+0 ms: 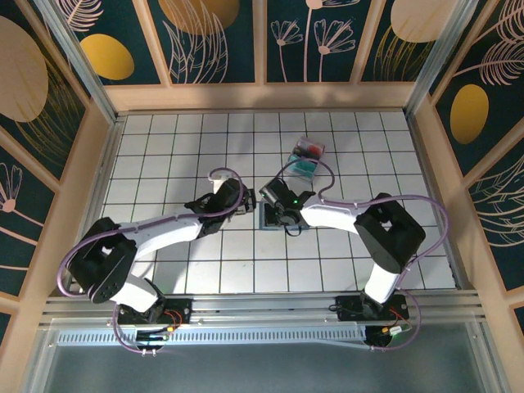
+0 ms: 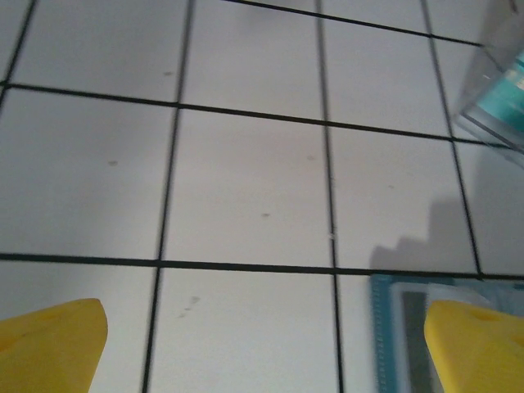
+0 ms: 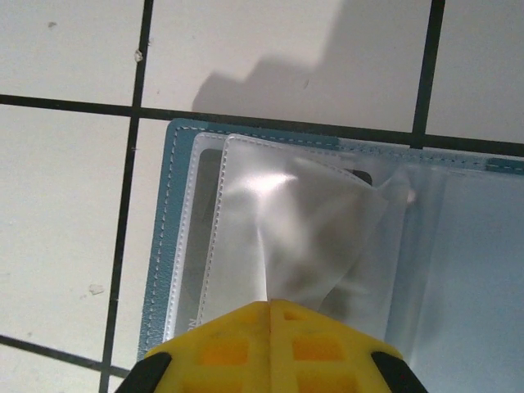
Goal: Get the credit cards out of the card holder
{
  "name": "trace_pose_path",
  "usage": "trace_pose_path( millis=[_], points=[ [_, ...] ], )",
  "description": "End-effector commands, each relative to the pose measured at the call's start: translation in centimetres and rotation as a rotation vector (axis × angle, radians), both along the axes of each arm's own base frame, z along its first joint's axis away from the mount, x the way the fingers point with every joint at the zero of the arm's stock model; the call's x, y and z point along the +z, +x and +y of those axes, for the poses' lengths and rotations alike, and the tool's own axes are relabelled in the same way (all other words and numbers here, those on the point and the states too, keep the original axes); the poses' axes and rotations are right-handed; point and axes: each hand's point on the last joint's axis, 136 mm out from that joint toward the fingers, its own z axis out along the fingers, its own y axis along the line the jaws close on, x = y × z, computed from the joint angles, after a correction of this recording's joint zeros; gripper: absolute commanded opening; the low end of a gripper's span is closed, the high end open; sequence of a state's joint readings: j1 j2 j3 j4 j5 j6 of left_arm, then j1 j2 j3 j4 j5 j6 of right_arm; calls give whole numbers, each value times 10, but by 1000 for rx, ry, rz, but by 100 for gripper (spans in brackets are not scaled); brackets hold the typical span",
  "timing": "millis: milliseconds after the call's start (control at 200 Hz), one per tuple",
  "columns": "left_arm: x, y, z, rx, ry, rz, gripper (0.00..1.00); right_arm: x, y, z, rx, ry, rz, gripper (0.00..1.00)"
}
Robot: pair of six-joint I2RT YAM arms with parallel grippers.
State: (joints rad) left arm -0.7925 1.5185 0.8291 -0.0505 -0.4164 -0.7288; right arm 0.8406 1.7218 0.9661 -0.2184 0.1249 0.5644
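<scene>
The card holder (image 3: 160,246) lies open on the tiled table, slate-blue with white stitching and cloudy clear sleeves inside. My right gripper (image 3: 270,304) is shut, its yellow fingertips pinching one clear sleeve (image 3: 303,221), which is lifted and creased. The credit cards are hidden behind the cloudy plastic. From above, the right gripper (image 1: 275,214) covers most of the card holder (image 1: 267,223). My left gripper (image 2: 262,352) stands open with nothing between its fingers, just left of the card holder (image 2: 385,336); from above, the left gripper (image 1: 246,205) sits beside it.
A clear tray (image 1: 307,154) with red and teal contents stands a little behind the card holder; the tray's corner (image 2: 499,90) shows at the upper right of the left wrist view. White tiles (image 1: 164,164) with black lines stretch around, walled by wooden panels.
</scene>
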Motion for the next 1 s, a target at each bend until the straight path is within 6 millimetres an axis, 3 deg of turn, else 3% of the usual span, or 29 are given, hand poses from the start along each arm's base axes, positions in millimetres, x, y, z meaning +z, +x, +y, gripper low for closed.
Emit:
trace_pose_path(
  millis=[0,175,576,706,761,781,821,996],
  points=[
    [2,5,-17,-66,23,-25,99,11,1,2,-25,95,-2,0],
    [-9,3,-27,-97,35,-4,99,14,1,-4,-40,145,-4,0],
    [-37,-6,-28,-120,83,57,99,33,5,-17,-54,351,-10,0],
    [-48,-13,-41,-186,144,50,99,32,4,-21,-54,351,-10,0],
    [-43,-14,-48,-203,150,30,99,33,5,-20,-52,354,-13,0],
    [-53,-15,-50,-210,166,45,99,34,5,-21,-52,357,-15,0],
    [-54,-15,-55,-217,163,41,99,35,5,-20,-51,360,-17,0],
    [-64,-15,-59,-213,167,55,99,35,6,-22,-55,368,-20,5]
  ],
)
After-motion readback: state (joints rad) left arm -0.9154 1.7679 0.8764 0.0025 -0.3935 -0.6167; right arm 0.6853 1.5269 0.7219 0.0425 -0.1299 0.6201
